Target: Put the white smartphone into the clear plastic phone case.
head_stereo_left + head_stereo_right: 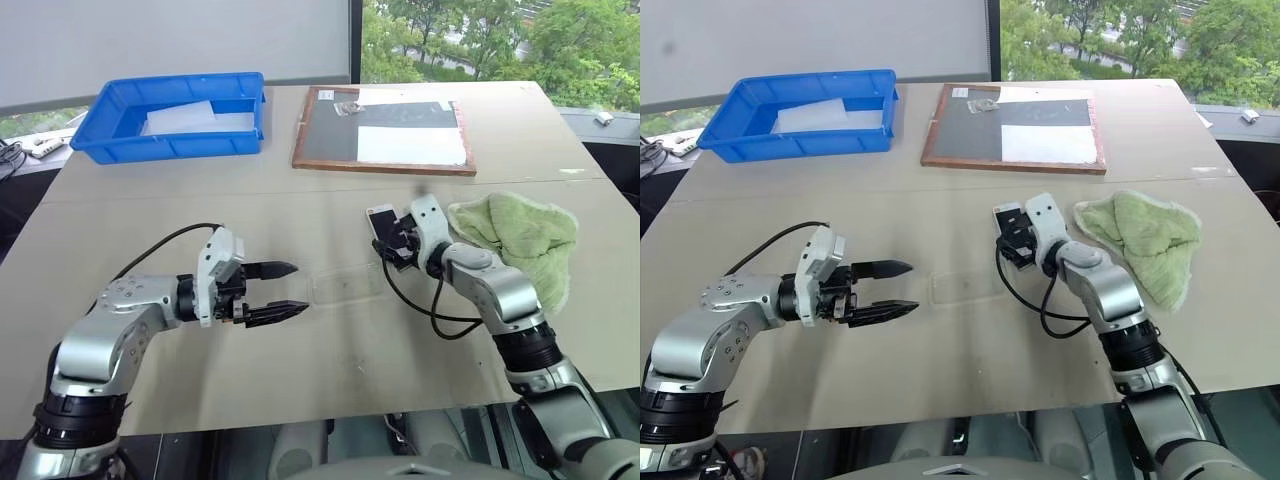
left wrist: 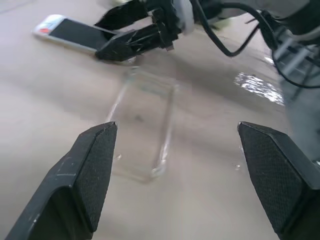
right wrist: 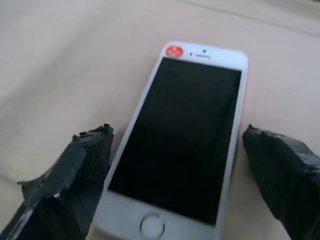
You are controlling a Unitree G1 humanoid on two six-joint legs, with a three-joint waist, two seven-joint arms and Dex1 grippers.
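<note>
**Phone and case lie apart on the table**

The slim white smartphone with black glass screen (image 3: 184, 140) lies flat between the right gripper's (image 1: 393, 243) wide-spread fingers. The thin clear plastic phone case (image 2: 142, 127) rests before the left gripper (image 1: 283, 291), whose fingers are wide apart and empty.

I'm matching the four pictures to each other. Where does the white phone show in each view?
Left eye: the phone lies mid-table, at the tips of the right hand.
Right eye: mid-table again, left of the green cloth.
Left wrist: far corner, beyond the clear case.
Right wrist: centre, between the open fingers.
Shared landmark: the red dot at the phone's top edge.
</note>
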